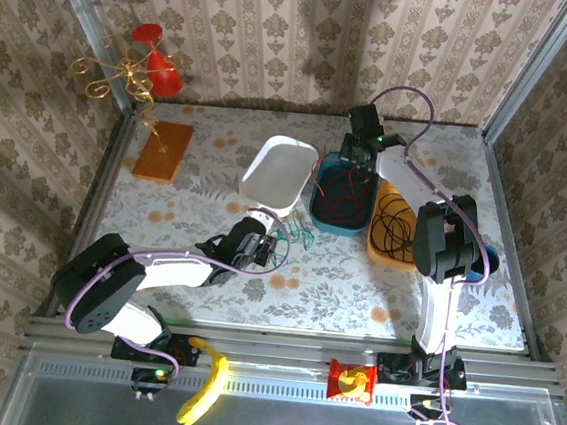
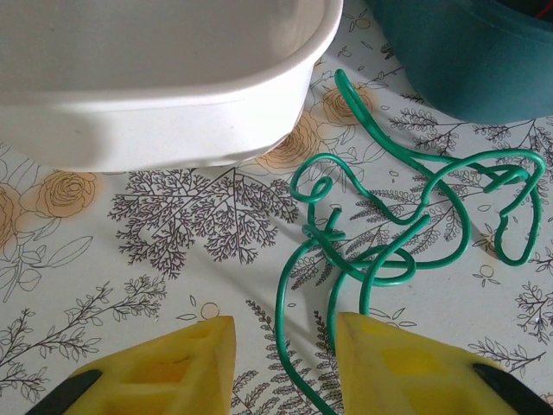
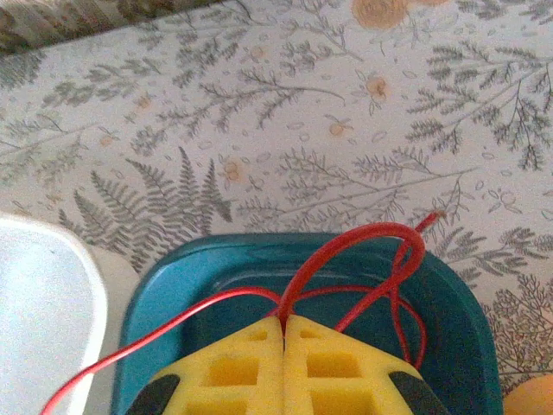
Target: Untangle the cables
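Red cable [image 3: 380, 228]: pinched in the closed right hand [image 3: 283, 333], over the teal tub [image 3: 458, 294].
Green cable [image 2: 384, 281]: loose on the counter [image 2: 130, 285], at 5 o'clock of the white tub [image 2: 173, 95]. The left hand [image 2: 281, 350] is spread apart, straddling its tail.
Black cable [image 1: 393, 226]: in the orange tub [image 1: 374, 249], at 3 o'clock of the teal one.
Step, judged: sorting by colour. Next: release red, close on green.
One of red's ends is in view; black's coils are indistinct.

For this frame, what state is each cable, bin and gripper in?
Left gripper: open, fingers either side of the green cable.
Right gripper: shut on the red cable.
Green cable: looped on the table, ungripped.
Red cable: pinched, arching over the teal bin.
Black cable: coiled in the orange bin.
White bin: nothing seen inside.
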You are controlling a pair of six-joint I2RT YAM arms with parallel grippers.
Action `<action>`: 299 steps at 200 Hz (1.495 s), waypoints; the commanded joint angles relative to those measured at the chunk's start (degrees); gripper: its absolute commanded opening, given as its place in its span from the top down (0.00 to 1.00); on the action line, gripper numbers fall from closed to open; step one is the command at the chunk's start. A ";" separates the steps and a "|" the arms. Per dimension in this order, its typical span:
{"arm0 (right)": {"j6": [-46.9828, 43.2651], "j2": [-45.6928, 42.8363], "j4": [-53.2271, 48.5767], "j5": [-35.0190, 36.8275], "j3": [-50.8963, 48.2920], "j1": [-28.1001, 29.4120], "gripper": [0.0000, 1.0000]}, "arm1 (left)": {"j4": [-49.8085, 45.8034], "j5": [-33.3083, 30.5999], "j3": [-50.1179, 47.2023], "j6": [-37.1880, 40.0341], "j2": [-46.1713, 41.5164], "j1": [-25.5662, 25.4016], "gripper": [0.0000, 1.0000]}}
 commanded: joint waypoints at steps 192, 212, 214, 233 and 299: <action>-2.72 -4.45 -1.23 -11.14 -14.84 2.76 0.93 | -1.32 -0.11 2.77 1.47 0.21 -0.81 0.63; -2.46 -8.32 1.28 -10.98 -16.85 2.76 0.70 | -1.40 -0.37 3.28 1.69 -0.24 -1.01 0.63; -2.46 -8.81 1.47 -10.88 -16.96 2.83 0.68 | -1.33 -0.41 3.33 1.69 -0.29 -1.03 0.63; -2.55 -12.90 1.44 -8.61 -17.97 2.94 0.61 | -1.52 -0.67 3.83 2.02 -0.90 -1.01 0.63; -1.86 -29.40 1.31 -4.73 -27.34 3.42 0.57 | -2.27 -1.06 4.00 2.66 -3.37 -0.98 0.63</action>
